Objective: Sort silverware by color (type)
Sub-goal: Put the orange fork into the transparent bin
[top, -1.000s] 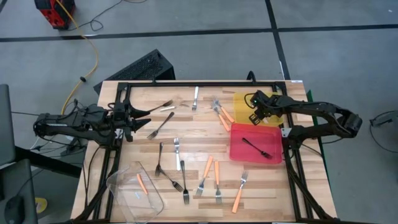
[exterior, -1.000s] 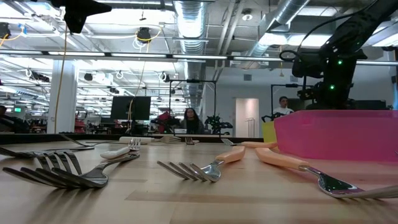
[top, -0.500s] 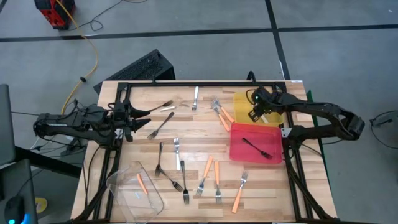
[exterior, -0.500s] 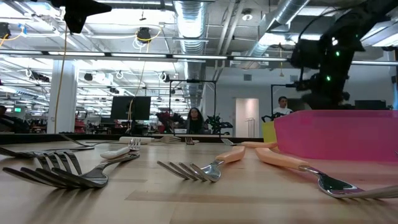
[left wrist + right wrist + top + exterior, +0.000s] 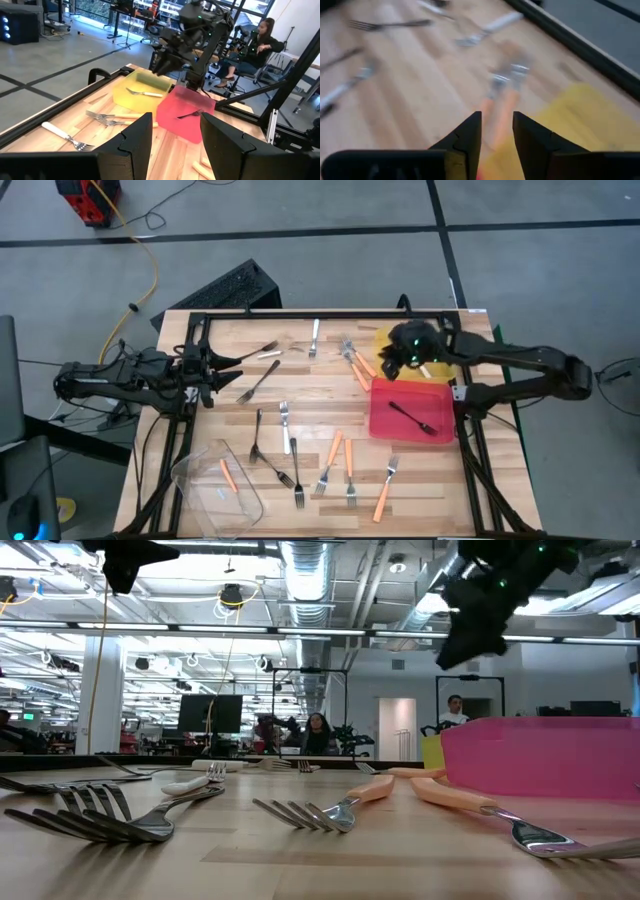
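While orange forks [image 5: 360, 367] lie near, right end effector [image 5: 393, 363] (empty) hovers.

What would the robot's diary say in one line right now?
right claw open, above yellow tray edge | black fork in red tray | left claw open, waiting

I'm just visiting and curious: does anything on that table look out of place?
The clear tub at the table's near left corner sits askew, partly past the edge, with one orange fork inside. Other forks lie scattered.
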Robot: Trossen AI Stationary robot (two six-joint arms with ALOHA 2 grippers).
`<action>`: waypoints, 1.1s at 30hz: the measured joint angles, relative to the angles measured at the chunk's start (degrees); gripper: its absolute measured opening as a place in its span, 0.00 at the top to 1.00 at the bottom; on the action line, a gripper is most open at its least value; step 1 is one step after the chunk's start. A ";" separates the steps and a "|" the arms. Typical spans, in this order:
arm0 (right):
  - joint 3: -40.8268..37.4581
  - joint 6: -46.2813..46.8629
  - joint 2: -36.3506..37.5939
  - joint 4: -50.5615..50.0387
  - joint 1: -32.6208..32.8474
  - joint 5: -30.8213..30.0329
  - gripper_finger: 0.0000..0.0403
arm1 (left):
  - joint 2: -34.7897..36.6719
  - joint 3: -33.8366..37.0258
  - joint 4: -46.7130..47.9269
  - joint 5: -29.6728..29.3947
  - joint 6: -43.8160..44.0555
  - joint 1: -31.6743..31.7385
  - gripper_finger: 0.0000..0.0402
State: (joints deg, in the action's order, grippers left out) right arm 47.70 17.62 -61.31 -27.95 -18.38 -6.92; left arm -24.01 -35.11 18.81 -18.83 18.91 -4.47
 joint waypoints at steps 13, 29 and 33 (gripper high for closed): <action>9.23 8.58 -15.72 -4.36 10.32 -8.44 0.81 | 0.00 0.00 -0.02 -0.99 0.34 0.00 0.62; 26.80 -6.14 -37.59 -15.21 2.48 -4.68 0.49 | 0.02 0.00 1.65 -1.08 0.04 0.01 0.62; 26.56 -6.13 -41.78 -14.82 -0.36 -4.53 0.48 | 0.02 0.02 2.68 -1.11 0.01 0.00 0.62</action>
State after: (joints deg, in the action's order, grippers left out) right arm 74.26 11.50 -103.09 -42.76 -18.74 -11.44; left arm -23.99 -35.09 21.49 -19.94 18.92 -4.47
